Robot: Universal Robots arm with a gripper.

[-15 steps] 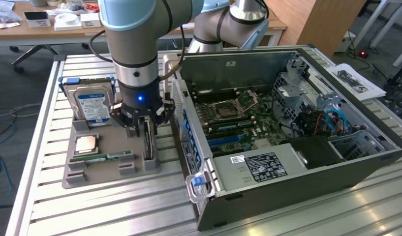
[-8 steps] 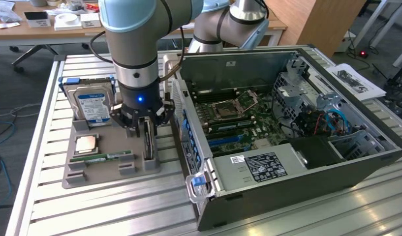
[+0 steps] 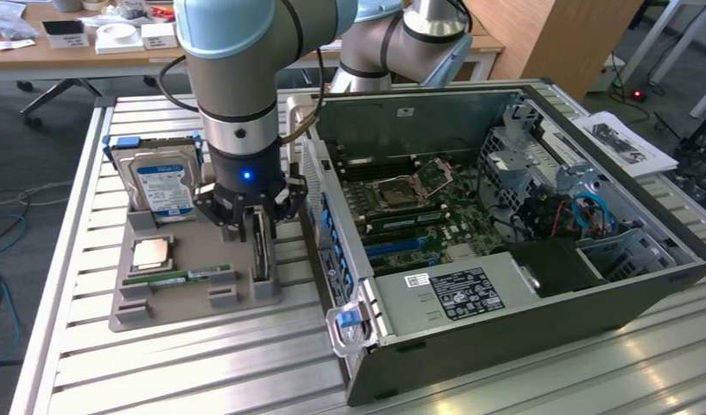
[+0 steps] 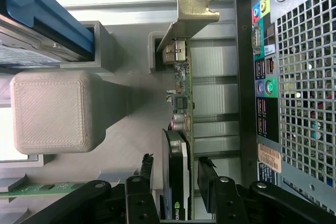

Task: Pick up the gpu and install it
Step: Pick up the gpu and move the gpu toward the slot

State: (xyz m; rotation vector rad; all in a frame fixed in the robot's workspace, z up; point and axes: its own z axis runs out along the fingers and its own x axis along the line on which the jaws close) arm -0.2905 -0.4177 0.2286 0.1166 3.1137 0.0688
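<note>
Wrist view reveals the black gripper, jaws apart, astride the upright green-and-dark gpu at the grey plastic tray's edge beside the open dark computer case.

Room, exterior view.
- Work surface: table of ribbed pale metal slats running left to right; bright glare on the near slats.
- Floor: dark grey, matte. Loose cables, grey and blue, lie on it at the exterior view's left.
- Far left: light wooden desk with small boxes and a white tape roll on top; a wheeled chair base under it.
- Far right: tall wood-coloured panel; beyond it white furniture legs and a small red indicator light at floor level.
- Right table edge: printed sheets.
- Lighting: even, diffuse, soft shadows.
</note>
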